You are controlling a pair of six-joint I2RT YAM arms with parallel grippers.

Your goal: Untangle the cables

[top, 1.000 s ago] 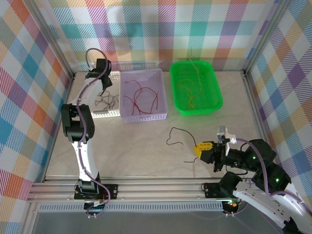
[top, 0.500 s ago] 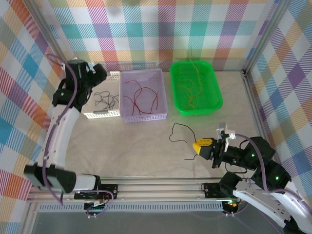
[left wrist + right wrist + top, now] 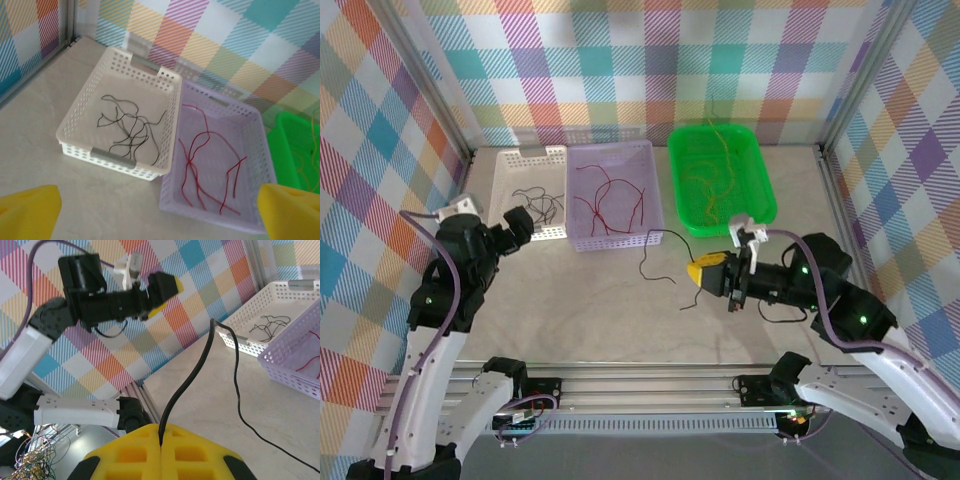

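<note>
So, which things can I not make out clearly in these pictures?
- Top view: the thin orange-yellow wires in the green plastic tray are too fine to count.
- Left wrist view: the right frame edge cuts off that tray, so its wires show only in part.
- Right wrist view: the right gripper, shut, hides the pinched end of the thin black cable, so how much is gripped stays unknown.

Along the far side of the table (image 3: 590, 310): left basket (image 3: 508, 180), middle basket (image 3: 617, 240) just beside it, tray (image 3: 722, 229) rightmost (cables (image 3: 610, 195) in each). Another cable hangs from the right gripper.
</note>
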